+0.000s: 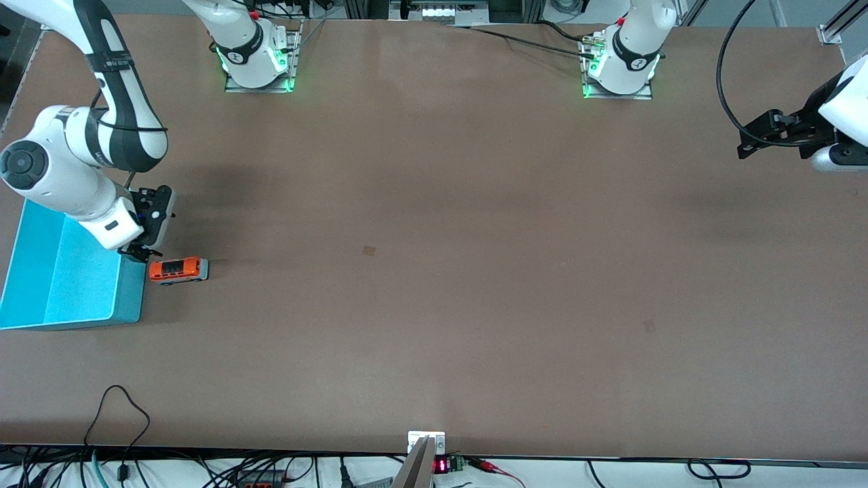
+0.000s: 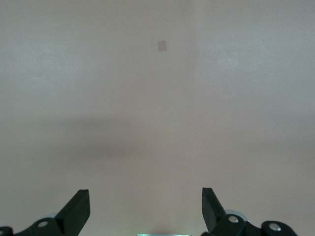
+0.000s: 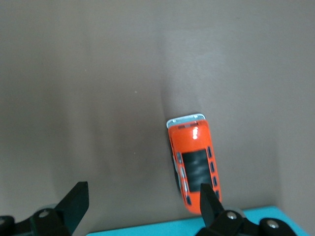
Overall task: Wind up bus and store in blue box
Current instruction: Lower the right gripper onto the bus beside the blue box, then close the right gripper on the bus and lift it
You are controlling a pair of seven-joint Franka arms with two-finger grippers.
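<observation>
Seen from the front camera, the right gripper (image 1: 141, 255) hangs low with fingers apart and empty, by the rim of the blue box (image 1: 41, 271) at the right arm's end of the table, where the bus (image 1: 179, 270) stands on its wheels on the table (image 1: 434, 305) just beside the box wall, while the left gripper (image 1: 746, 146) waits raised over the left arm's end. Left wrist view: spread fingers (image 2: 76, 211) over bare tabletop. Right wrist view: the bus (image 3: 194, 162) sits near one open fingertip (image 3: 209, 201), untouched, so winding and storing both seem left to do.
</observation>
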